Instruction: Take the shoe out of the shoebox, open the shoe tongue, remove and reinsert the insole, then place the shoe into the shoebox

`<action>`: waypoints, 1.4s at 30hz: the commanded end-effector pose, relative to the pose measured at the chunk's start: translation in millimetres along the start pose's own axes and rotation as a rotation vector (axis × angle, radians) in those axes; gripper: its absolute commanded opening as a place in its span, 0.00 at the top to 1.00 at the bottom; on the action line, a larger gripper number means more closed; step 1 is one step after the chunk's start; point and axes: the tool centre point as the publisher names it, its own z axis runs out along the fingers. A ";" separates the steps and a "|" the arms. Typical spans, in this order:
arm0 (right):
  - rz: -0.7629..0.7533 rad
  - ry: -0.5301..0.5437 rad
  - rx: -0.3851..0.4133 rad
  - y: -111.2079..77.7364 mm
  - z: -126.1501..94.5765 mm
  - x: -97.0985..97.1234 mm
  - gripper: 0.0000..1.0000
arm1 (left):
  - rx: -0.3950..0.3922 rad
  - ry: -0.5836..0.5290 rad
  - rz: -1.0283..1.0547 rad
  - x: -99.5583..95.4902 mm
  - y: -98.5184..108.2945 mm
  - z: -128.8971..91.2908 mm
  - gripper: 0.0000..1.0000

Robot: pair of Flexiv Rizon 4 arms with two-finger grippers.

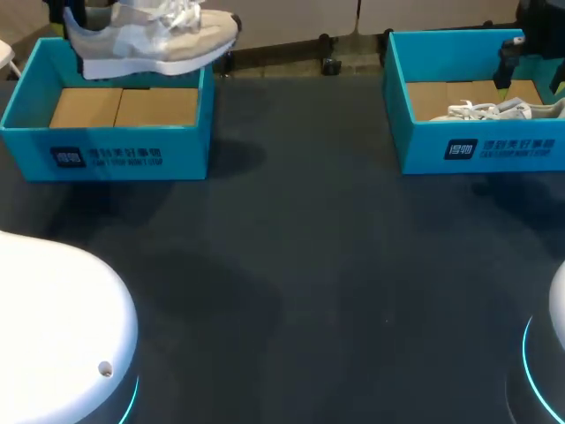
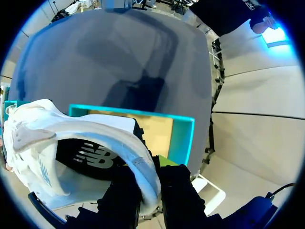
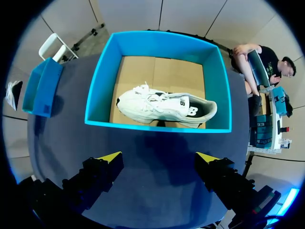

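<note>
A white and beige sneaker (image 1: 150, 40) hangs level above the left teal shoebox (image 1: 106, 155), whose cardboard floor is bare. My left gripper (image 2: 145, 167) is shut on the sneaker's heel collar (image 2: 143, 164), one finger inside the shoe and one outside; the black insole (image 2: 90, 155) shows inside. A second white sneaker (image 3: 164, 107) stands upright in the right teal shoebox (image 3: 157, 128). My right gripper (image 3: 159, 160) is open and holds nothing, over the table short of that box's near wall. In the head view the right gripper (image 1: 510, 64) is above the right shoebox (image 1: 494, 146).
The two boxes stand at the far left and far right of the dark table (image 1: 291, 265). My arm bases, white with a lit ring, fill the near left corner (image 1: 53, 327) and near right corner (image 1: 552, 353).
</note>
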 end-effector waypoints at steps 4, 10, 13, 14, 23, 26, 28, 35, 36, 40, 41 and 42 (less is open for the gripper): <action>0.001 0.000 -0.001 -0.2 0.4 0.0 0.00 | -0.078 0.012 -0.005 -21.6 -40.7 -13.3 1.00; 0.001 0.000 -0.001 -0.2 0.4 0.0 0.00 | -0.070 0.008 0.003 -40.8 -70.7 -16.2 1.00; 0.001 0.000 -0.001 -0.2 0.4 0.0 0.00 | -0.057 0.004 0.004 -50.8 -86.5 -17.3 1.00; 0.001 0.000 -0.001 -0.2 0.4 0.0 0.00 | -0.055 0.003 0.004 -52.6 -89.8 -17.8 1.00; 0.001 0.000 -0.001 -0.2 0.4 0.0 0.00 | -0.069 0.008 0.006 -83.1 -142.6 -22.0 1.00; 0.001 0.000 -0.001 -0.2 0.4 0.0 0.00 | -0.069 0.011 0.012 -94.2 -162.4 -22.1 1.00; 0.001 0.000 -0.001 -0.2 0.4 0.0 0.00 | -0.063 0.010 0.018 -100.5 -172.5 -22.7 1.00; 0.001 0.000 -0.001 -0.2 0.4 0.0 0.00 | -0.036 -0.001 0.051 -124.7 -206.1 -23.9 1.00; 0.001 0.000 -0.001 -0.2 0.4 0.0 0.00 | -0.037 -0.001 0.051 -127.4 -210.0 -24.3 1.00; 0.001 0.000 -0.001 -0.2 0.4 0.0 0.00 | -0.019 -0.004 0.057 -137.7 -224.0 -25.0 1.00; 0.001 0.000 -0.001 -0.2 0.4 0.0 0.00 | -0.006 -0.010 0.056 -140.1 -227.3 -24.7 1.00; 0.001 0.000 -0.001 -0.2 0.4 0.0 0.00 | -0.003 -0.014 0.048 -143.6 -231.9 -24.2 1.00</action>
